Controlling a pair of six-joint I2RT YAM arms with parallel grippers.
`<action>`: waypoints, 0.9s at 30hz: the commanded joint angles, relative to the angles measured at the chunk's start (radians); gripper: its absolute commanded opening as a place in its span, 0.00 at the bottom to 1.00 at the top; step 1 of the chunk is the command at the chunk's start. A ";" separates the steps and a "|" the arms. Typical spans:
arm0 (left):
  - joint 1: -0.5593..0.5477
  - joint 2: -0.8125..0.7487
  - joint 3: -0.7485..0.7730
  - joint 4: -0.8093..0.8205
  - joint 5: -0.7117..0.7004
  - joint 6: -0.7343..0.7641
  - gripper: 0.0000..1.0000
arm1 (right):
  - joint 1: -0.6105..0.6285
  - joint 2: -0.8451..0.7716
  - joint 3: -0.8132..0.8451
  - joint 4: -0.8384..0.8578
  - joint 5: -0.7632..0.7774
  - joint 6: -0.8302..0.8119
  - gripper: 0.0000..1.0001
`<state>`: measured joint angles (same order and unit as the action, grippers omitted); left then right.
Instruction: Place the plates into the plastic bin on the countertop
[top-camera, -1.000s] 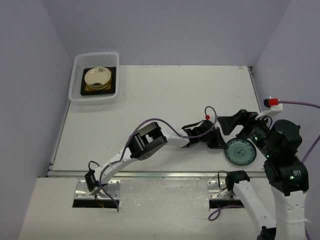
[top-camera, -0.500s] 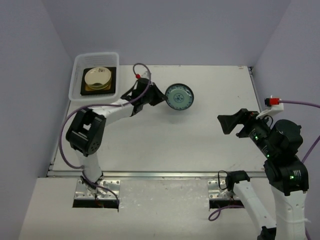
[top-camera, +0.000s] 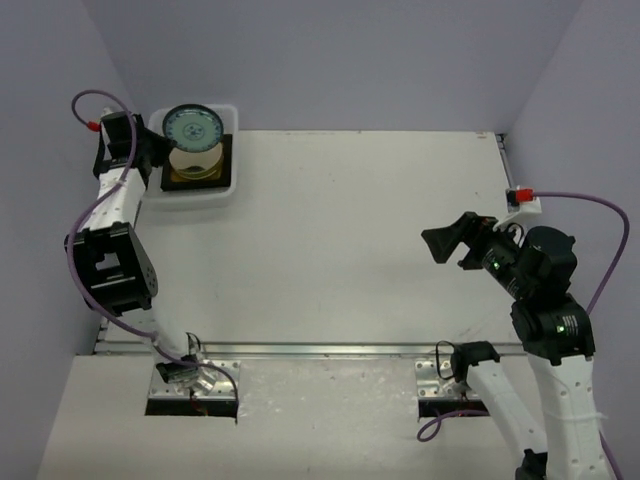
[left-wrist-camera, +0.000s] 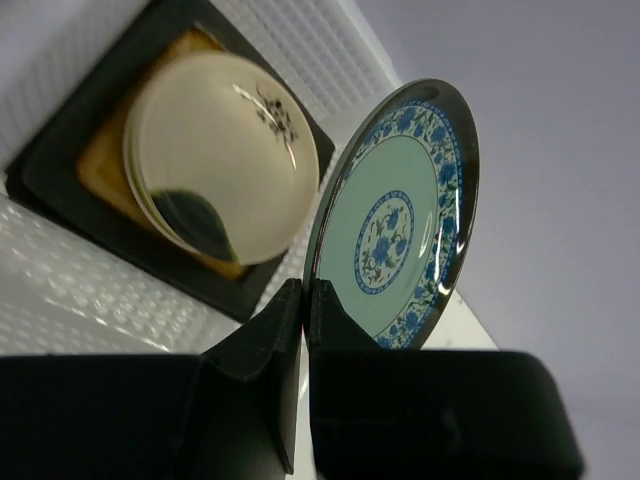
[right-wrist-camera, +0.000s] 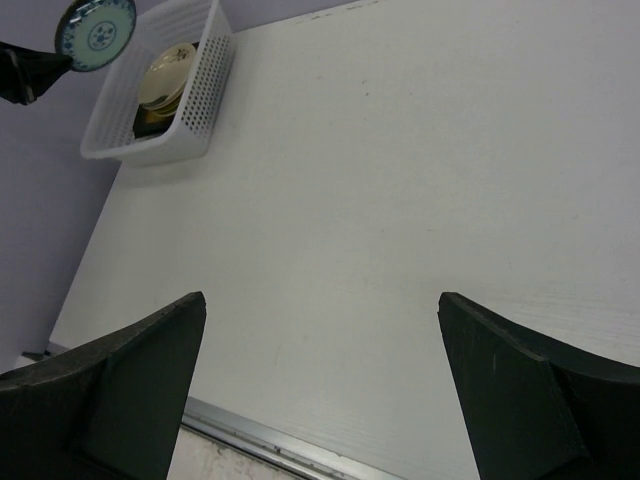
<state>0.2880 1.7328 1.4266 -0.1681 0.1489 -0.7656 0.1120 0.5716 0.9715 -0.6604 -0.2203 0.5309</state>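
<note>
Left gripper (left-wrist-camera: 305, 290) clamps the rim of the blue-patterned plate (left-wrist-camera: 395, 225), plate hanging directly above the plastic bin (top-camera: 190, 201) and its cream plate (left-wrist-camera: 220, 160); right gripper (right-wrist-camera: 318, 305) gapes empty, well apart from the bin.

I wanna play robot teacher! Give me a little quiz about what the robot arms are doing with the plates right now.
1. True or false: the right gripper stands open with nothing in it.
2. Where is the blue-patterned plate? A) flat on the countertop B) pinched by its rim in the left gripper, above the plastic bin C) lying under the other plates
3. Fill in: inside the bin, a round ____ plate sits on the dark square plate.
Key: 1 true; 2 B; 3 cream, the cream plate.
</note>
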 joint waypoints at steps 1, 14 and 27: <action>0.078 0.132 0.187 -0.099 0.066 0.009 0.00 | -0.002 0.019 -0.031 0.102 -0.033 0.020 0.99; 0.111 0.400 0.416 -0.149 0.153 -0.036 0.00 | -0.002 0.052 -0.090 0.149 -0.055 0.028 0.99; 0.113 0.499 0.491 -0.209 0.139 -0.022 0.00 | -0.002 0.064 -0.108 0.156 -0.059 0.017 0.99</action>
<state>0.3988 2.2226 1.8912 -0.3887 0.2717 -0.7862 0.1120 0.6314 0.8660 -0.5542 -0.2723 0.5533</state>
